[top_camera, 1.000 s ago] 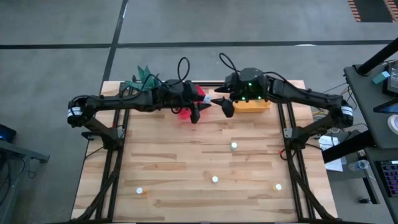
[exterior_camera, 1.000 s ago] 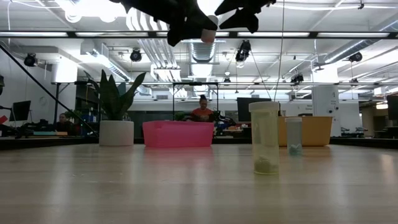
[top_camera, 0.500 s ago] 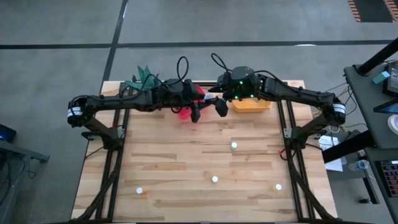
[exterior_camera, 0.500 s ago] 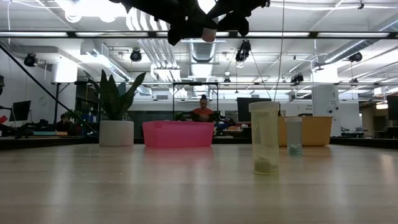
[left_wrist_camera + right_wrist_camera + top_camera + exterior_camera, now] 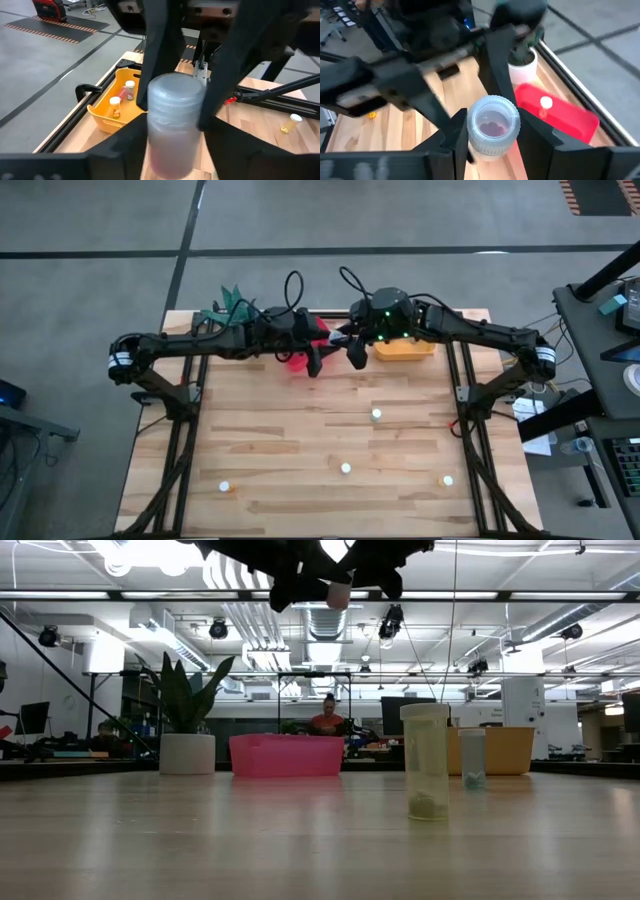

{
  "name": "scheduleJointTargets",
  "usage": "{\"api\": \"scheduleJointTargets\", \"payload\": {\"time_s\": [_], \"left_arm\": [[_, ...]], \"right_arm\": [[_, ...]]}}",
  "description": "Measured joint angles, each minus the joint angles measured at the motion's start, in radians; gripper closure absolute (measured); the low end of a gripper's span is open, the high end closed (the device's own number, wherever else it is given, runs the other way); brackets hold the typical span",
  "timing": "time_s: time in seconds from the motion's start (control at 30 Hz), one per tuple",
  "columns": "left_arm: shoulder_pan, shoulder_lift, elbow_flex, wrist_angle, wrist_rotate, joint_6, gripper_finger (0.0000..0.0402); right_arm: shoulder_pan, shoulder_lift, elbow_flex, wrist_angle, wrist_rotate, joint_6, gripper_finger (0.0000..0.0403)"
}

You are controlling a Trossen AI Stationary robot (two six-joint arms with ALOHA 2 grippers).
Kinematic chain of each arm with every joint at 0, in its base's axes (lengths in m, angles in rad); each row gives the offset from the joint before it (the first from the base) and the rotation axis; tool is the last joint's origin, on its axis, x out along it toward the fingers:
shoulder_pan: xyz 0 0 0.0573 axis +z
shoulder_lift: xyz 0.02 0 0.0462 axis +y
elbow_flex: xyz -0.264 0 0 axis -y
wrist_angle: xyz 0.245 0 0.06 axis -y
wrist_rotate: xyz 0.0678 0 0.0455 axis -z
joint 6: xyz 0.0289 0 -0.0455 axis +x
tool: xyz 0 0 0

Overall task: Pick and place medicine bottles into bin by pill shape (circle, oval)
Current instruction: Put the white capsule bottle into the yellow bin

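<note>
Setting: a pale wooden table [image 5: 300,440] on a dark frame, grey concrete floor around it; beyond the far edge, an open workshop with ceiling lamps, ducts and desks. No brand, label or writing can be read on any item.

Left gripper [image 5: 314,363]: raised high above the far middle of the table, over the near edge of the pink bin. Its fingers [image 5: 125,150] stand on both sides of a small bottle with a ribbed white cap and pinkish contents [image 5: 175,125], and appear to touch it.

Right gripper [image 5: 354,352]: meets the left one at the same spot in mid-air. Its fingers [image 5: 540,135] bracket the same bottle [image 5: 492,122] from the other end, close against it. Which gripper carries the bottle's weight cannot be told.

Pink bin [image 5: 560,117]: at the far edge, left of centre; one white-capped bottle [image 5: 546,103] lies in it.

Yellow bin [image 5: 112,117]: at the far edge, just right of the pink one; two white-capped bottles [image 5: 122,97] stand in it.

Loose bottles on the table: one near the centre [image 5: 376,415], one nearer the front [image 5: 345,468], one at the front left [image 5: 225,486], one at the front right [image 5: 447,479], all well apart.

Plant in a white pot [image 5: 187,730]: far left corner, beside the pink bin.

A person [image 5: 326,716] sits in the room behind the table.
</note>
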Motion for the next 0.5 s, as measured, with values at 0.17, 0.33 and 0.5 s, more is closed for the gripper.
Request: {"api": "scheduleJointTargets", "payload": {"time_s": [0.17, 0.33, 0.5], "left_arm": [[-0.001, -0.012, 0.0, -0.011, 0.0, 0.002, 0.0168], [-0.001, -0.046, 0.0, -0.052, 0.0, 0.027, 0.0137], [0.0, -0.086, 0.001, -0.098, -0.002, 0.026, 0.0136]], "right_arm": [[-0.002, -0.004, 0.0, -0.023, 0.006, 0.013, 0.0278], [-0.015, -0.005, 0.0, -0.095, 0.077, 0.032, 0.0278], [-0.054, -0.015, -0.004, -0.187, 0.147, 0.028, 0.0275]]}}
